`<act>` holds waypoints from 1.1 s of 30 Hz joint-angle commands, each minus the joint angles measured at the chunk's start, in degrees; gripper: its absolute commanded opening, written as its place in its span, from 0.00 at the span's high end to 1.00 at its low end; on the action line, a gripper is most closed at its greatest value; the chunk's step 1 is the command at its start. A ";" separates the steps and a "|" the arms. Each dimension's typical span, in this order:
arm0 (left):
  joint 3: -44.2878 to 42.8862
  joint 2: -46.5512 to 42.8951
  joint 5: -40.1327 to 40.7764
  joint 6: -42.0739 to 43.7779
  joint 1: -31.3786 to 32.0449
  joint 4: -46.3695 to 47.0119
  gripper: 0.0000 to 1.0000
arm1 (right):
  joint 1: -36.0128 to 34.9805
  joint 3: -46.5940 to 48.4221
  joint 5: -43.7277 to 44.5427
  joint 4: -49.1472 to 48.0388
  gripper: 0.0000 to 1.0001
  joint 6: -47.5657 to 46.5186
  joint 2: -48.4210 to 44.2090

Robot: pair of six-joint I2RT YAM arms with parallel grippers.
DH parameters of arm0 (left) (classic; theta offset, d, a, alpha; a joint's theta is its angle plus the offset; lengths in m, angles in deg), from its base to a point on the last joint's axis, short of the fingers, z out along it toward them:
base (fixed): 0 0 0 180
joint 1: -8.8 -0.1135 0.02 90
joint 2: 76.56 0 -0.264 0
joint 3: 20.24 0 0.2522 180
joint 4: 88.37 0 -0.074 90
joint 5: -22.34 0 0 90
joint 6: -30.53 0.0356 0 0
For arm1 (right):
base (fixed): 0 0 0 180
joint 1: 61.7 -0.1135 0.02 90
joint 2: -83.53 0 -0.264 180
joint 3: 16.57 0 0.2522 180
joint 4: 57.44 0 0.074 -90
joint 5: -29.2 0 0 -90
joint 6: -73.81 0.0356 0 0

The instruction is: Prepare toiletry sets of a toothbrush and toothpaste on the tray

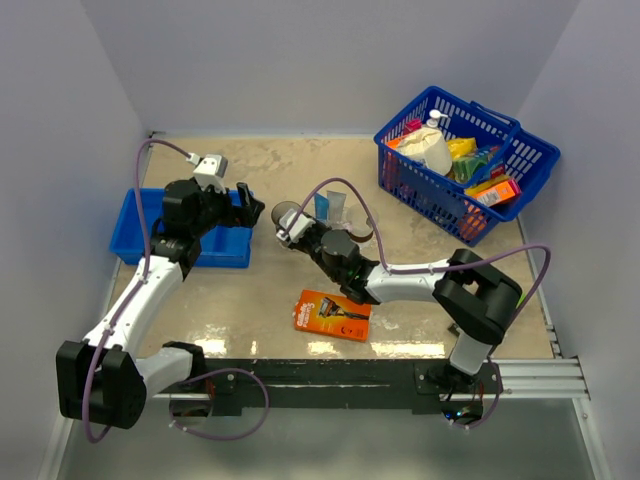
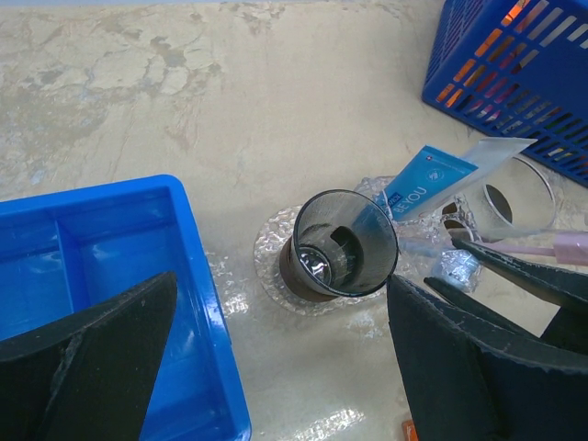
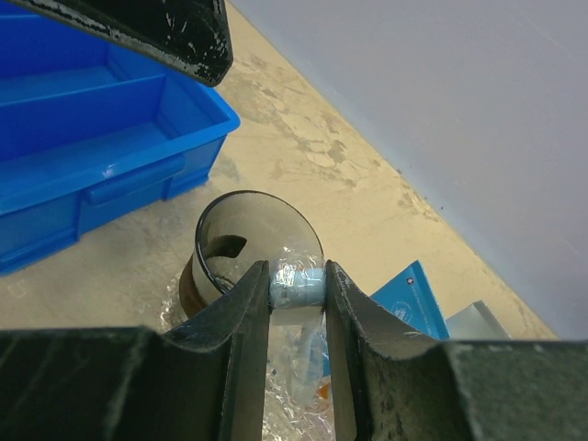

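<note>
The clear tray (image 2: 269, 268) lies on the table with a brownish translucent cup (image 2: 338, 243) standing empty on its left part. A blue and white toothpaste tube (image 2: 424, 177) stands between that cup and a second cup (image 2: 524, 190) on the right. My right gripper (image 3: 297, 276) is shut on a plastic-wrapped light-blue toothbrush (image 3: 299, 287) and holds it just right of the empty cup's rim (image 3: 241, 220). In the top view it (image 1: 287, 232) sits beside that cup (image 1: 288, 213). My left gripper (image 2: 276, 367) is open and empty, above the table between the blue bin and the tray.
The blue compartment bin (image 2: 92, 257) is at the left, under my left gripper's left finger. A blue wire basket (image 1: 465, 160) of goods stands at the back right. An orange razor pack (image 1: 333, 314) lies near the front middle.
</note>
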State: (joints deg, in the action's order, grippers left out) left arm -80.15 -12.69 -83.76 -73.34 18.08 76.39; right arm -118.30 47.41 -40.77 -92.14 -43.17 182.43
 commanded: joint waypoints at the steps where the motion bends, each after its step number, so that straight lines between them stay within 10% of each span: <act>1: -1.93 -0.51 -0.87 1.39 -0.40 1.56 0.00 | 0.00 0.06 1.59 -3.74 0.73 -1.49 0.60; 33: -1.93 -1.47 -0.87 1.65 -0.40 1.56 0.00 | -0.09 0.32 -2.10 3.46 0.02 4.82 -9.67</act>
State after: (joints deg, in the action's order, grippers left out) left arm -80.17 -12.71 -84.39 -73.30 18.08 76.39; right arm -118.30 47.30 -41.58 -87.99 -42.39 178.14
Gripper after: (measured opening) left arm 0.997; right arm 0.975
